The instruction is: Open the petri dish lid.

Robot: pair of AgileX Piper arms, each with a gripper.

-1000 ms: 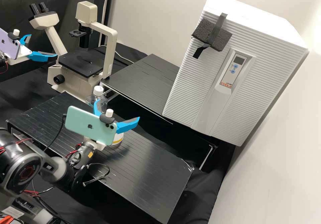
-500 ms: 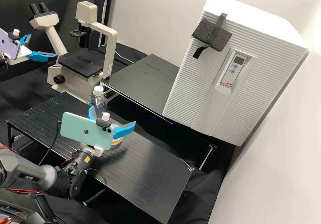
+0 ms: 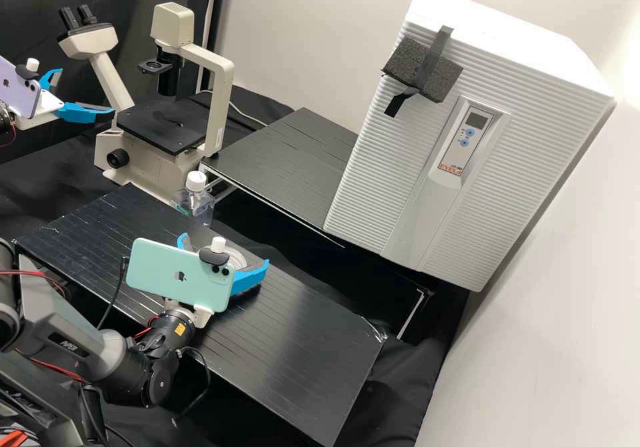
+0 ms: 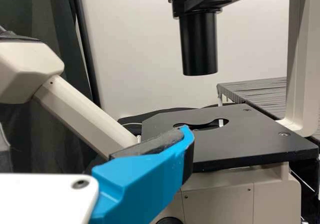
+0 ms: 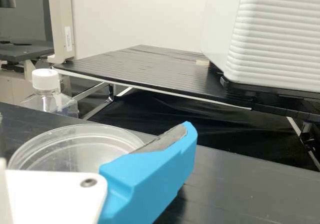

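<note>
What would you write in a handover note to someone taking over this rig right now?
Right gripper: open, its fingers on either side of the petri dish; contact can't be told.
Left gripper: open and holding nothing, near the microscope.
Dish: on the black stand, near the capped bottle.
Done: right gripper placed at the dish; the lid appears to be on.
Left: probably close on the lid, then lift it off.

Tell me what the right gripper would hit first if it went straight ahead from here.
The right gripper would probably meet the petri dish first; it sits between the open jaws, though the remaining gap is unclear.
</note>
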